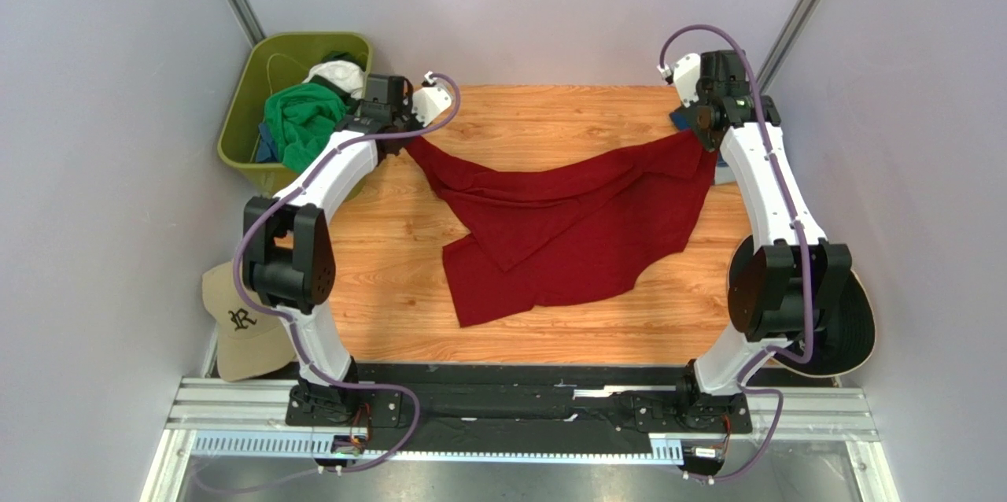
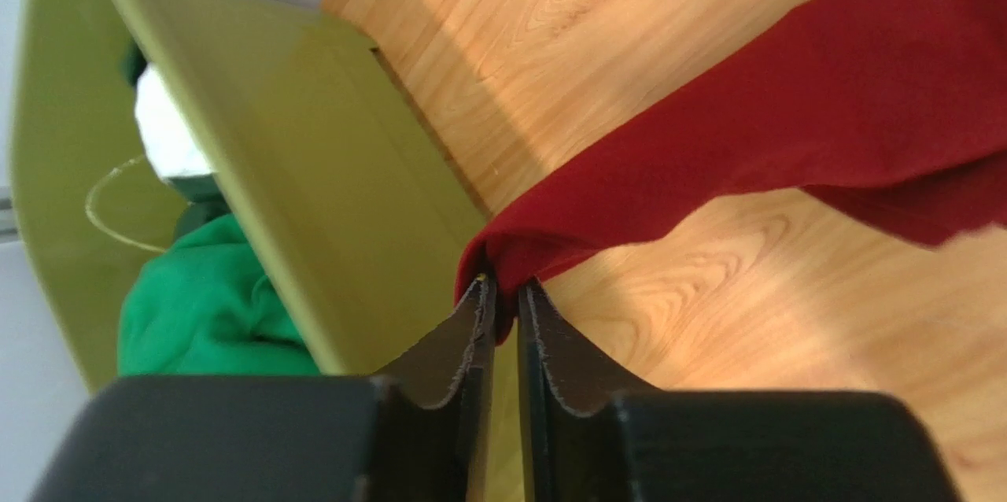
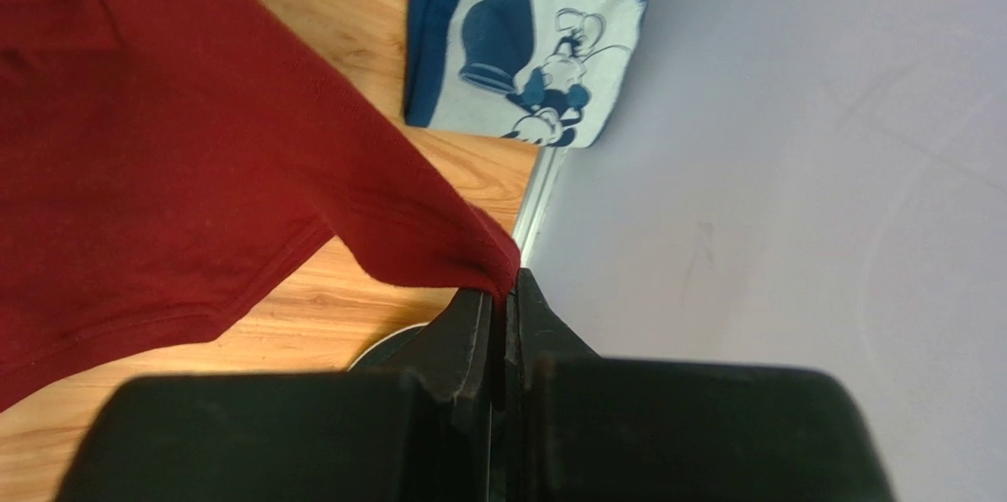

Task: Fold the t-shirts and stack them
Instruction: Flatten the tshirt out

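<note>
axis: dark red t-shirt strung left-right along far desk edge
left hand: narrow, pinching one corner
right hand: clamped on other corner

T-shirts: we count three, a dark red t-shirt, a navy t-shirt and a green t-shirt.
Hats: we see two, a tan cap and a black hat.
Bins: one, the green bin.
Robot arms: two, the left arm and the right arm.
</note>
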You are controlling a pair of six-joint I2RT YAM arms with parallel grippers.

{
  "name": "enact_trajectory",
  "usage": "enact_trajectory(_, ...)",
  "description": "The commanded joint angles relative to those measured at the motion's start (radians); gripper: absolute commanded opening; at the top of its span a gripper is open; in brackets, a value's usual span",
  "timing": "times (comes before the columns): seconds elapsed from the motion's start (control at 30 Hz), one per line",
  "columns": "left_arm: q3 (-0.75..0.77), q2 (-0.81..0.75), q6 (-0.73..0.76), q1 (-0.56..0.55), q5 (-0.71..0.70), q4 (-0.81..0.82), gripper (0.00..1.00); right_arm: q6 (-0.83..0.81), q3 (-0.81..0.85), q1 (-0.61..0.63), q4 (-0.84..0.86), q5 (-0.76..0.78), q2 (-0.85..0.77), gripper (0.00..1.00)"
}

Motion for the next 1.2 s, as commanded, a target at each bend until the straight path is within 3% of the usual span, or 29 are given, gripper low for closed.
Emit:
enact_trajectory(0.0,0.069,0.032,-0.024,0.002,-0.017,0.09,0.51,0.044,-0.023,0.012,0.061,-0.014,0.02,0.0)
enact_trajectory(0.03,0.052,0.035,-0.03,0.002,-0.02,0.097,0.65,0.046,-0.039,0.014,0.064,-0.016,0.023,0.0)
enact_trajectory(0.07,0.042,0.035,-0.03,0.0,-0.019,0.097,0.62,0.044,-0.049,0.017,0.067,-0.019,0.023,0.0)
enact_trajectory(0.13,0.017,0.032,-0.039,-0.001,-0.023,0.106,0.65,0.046,-0.072,0.024,0.074,-0.02,0.019,0.0)
enact_trajectory(0.17,0.009,0.028,-0.041,-0.003,-0.029,0.104,0.78,0.047,-0.078,0.026,0.074,-0.022,0.016,0.0)
enact_trajectory(0.27,-0.015,-0.006,-0.049,-0.018,-0.025,0.075,0.88,0.053,-0.099,0.035,0.076,-0.024,0.0,0.0)
enact_trajectory(0.37,-0.041,-0.086,-0.056,-0.049,0.072,-0.043,0.89,0.057,-0.125,0.04,0.082,-0.027,-0.02,0.0)
enact_trajectory(0.47,-0.078,-0.155,-0.044,-0.166,0.243,-0.179,0.89,0.064,-0.147,0.041,0.088,-0.03,-0.038,0.0)
enact_trajectory(0.77,-0.158,-0.146,-0.084,-0.43,0.33,-0.342,0.88,0.078,-0.225,0.057,0.108,-0.037,-0.064,0.0)
enact_trajectory(0.93,-0.153,-0.095,-0.087,-0.475,0.328,-0.353,0.82,0.087,-0.26,0.058,0.12,-0.048,-0.095,0.0)
enact_trajectory(1.17,-0.063,0.034,-0.038,-0.481,0.431,-0.448,0.8,0.09,-0.288,0.06,0.119,-0.053,-0.141,0.0)
